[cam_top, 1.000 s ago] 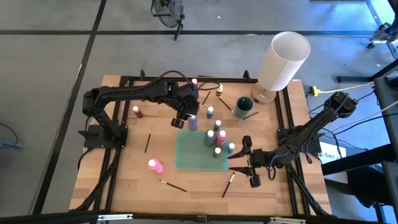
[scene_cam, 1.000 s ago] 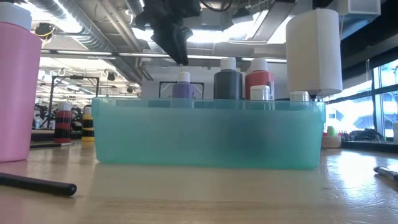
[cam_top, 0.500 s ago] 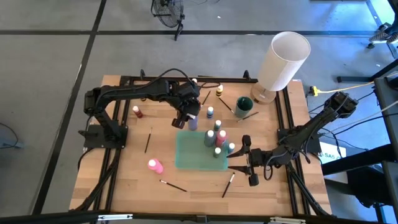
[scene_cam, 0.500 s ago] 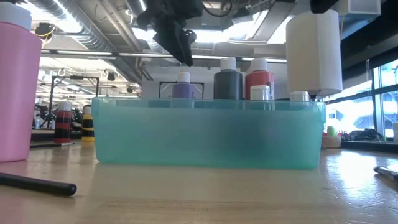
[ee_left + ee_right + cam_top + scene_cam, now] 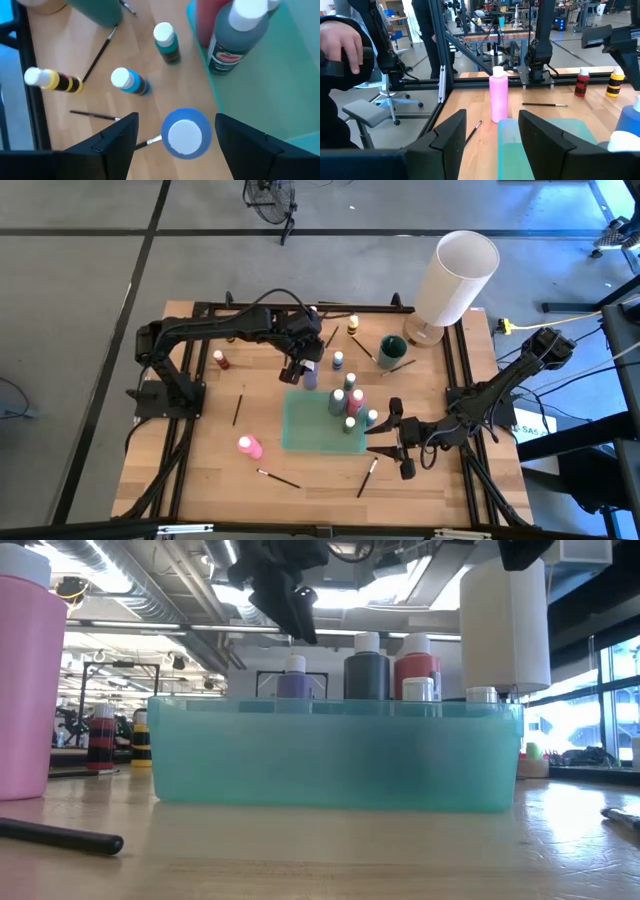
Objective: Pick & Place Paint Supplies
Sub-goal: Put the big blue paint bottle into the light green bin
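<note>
While the left gripper is hanging above the far left corner of the translucent teal plastic tray, the purple paint bottle with a white cap is standing upright between its two dark fingers, clear of both. Its jaws are standing wide apart and gripping nothing. That bottle is sitting on the wooden table just outside the tray's far edge. Left arm is reaching in from the tray's left, wrist bent downward. Grey and red bottles are standing inside the tray along its right side. Right gripper is waiting well above the table beside the tray's right edge, jaws partly apart, empty. A pink bottle is standing just left of the tray.
</note>
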Robot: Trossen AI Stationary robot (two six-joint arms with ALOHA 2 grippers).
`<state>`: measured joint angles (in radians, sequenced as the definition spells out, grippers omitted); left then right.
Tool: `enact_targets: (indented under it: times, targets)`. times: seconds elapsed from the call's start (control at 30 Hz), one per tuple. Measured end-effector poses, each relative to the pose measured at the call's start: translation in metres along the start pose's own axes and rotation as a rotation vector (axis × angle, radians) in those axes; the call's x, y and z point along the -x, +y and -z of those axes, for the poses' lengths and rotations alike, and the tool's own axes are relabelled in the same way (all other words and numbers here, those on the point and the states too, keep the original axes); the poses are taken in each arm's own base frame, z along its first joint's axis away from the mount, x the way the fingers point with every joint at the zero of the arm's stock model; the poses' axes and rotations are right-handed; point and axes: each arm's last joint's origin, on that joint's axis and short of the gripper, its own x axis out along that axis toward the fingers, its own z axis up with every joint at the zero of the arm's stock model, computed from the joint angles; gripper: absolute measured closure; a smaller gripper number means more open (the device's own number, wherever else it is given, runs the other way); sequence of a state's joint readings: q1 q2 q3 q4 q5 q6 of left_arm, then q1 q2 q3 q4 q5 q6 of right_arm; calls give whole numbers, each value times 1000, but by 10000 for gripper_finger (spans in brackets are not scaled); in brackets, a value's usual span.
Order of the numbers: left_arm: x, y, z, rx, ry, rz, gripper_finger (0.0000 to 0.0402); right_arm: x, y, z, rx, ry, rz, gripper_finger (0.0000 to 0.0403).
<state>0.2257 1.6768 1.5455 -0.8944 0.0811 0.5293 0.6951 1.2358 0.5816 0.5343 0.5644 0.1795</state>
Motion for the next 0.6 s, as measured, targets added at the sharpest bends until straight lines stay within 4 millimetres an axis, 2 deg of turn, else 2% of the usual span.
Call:
enact_targets:
  times: [0.43, 0.6]
  targets:
    - [-20, 3, 7, 28, 85, 32, 143, 0, 0, 1, -13, 9, 1, 220]
    - [-19, 6, 8, 35, 86, 26, 142, 0, 0, 1, -15, 6, 0, 220]
